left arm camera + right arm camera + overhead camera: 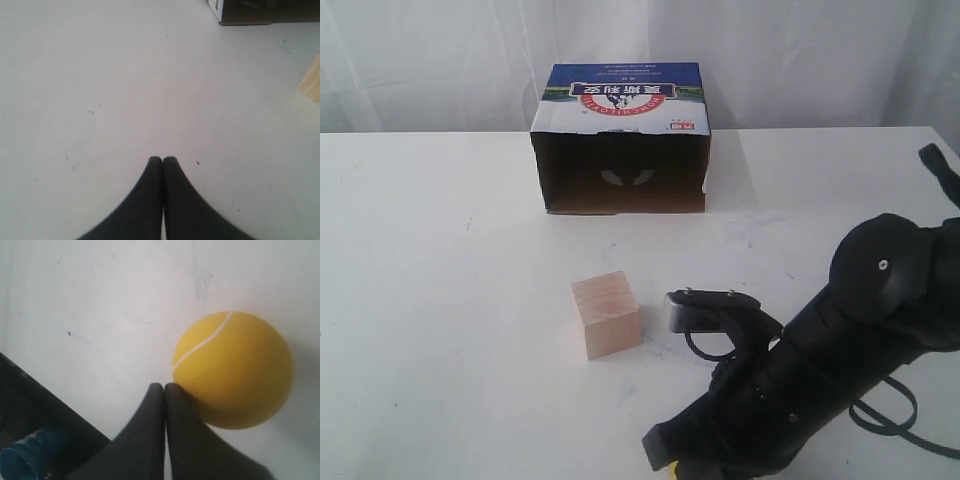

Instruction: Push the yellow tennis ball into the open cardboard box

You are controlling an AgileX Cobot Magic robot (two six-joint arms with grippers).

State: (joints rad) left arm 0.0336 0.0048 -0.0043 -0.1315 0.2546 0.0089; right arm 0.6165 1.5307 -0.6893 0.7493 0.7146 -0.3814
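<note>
You are working with both end effectors fully closed, gripping nothing. The right end effector point(164, 386) is touching the matte, round yellow tennis ball point(232, 370) with its narrow black tips, beside the ball's middle. The left end effector point(162, 160) is hanging over the bare white bench point(100, 75). The ball is lying well apart from the open brown cardboard box point(620, 175), on its open side. Pushing off-centre, you are risking that the smooth sphere rolls away sideways. The pale, sharp-edged wooden cube point(607, 315) is standing nearer the box than the ball, close to the likely path, and could deflect it.

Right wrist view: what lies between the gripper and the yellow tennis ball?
In that view, nothing: the shut right gripper seems to touch the yellow tennis ball directly.
</note>
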